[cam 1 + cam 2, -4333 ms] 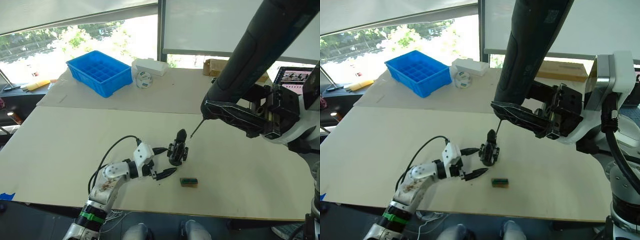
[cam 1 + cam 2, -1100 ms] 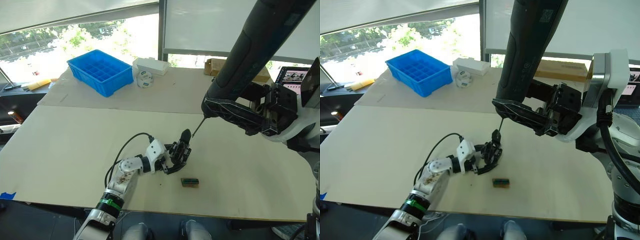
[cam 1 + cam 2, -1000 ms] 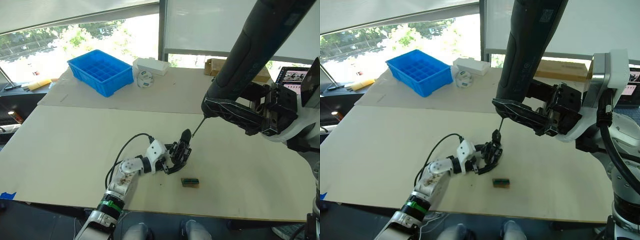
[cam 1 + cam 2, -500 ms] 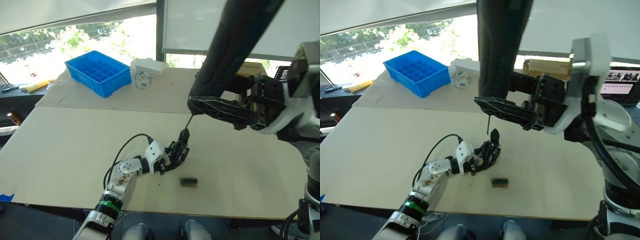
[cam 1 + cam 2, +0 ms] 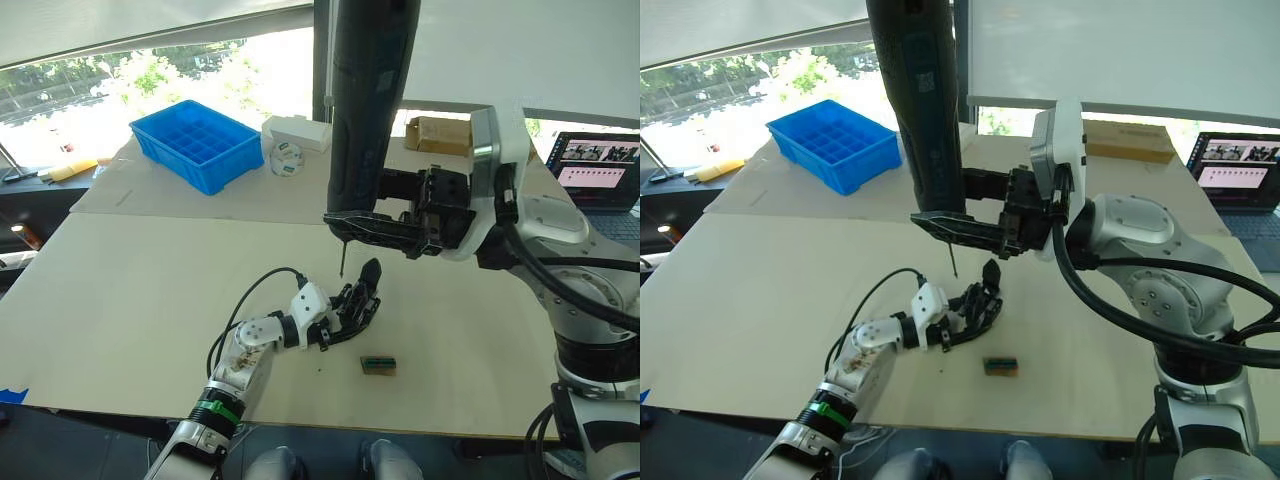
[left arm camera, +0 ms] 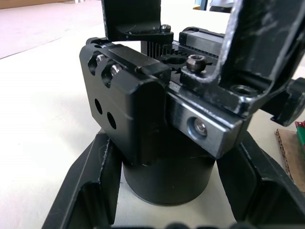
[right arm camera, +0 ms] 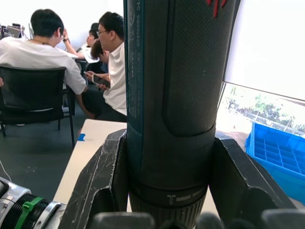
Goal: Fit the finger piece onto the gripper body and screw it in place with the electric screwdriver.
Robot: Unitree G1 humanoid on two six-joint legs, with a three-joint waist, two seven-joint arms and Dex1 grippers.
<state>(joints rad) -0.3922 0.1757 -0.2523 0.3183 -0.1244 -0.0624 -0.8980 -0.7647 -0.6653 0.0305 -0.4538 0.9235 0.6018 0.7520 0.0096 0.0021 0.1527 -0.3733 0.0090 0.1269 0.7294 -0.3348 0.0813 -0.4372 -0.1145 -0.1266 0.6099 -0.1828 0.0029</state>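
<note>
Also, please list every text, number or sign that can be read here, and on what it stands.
Nothing can be read with certainty.
Electric screwdriver: a line of pale characters along its side, too blurred to read.
Same tool: a red mark at the picture's edge, cut off.
White roll: printed label, too small to read.
Laptop screen: small images, too small to read.

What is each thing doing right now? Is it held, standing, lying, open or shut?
Gripper body: upright on the table, base clasped by the left end effector.
Screwdriver: held upright in the right end effector, bit above the gripper body, not touching.
Blue tray: open, on the far table.
Small green block: lying loose on the table.
</note>
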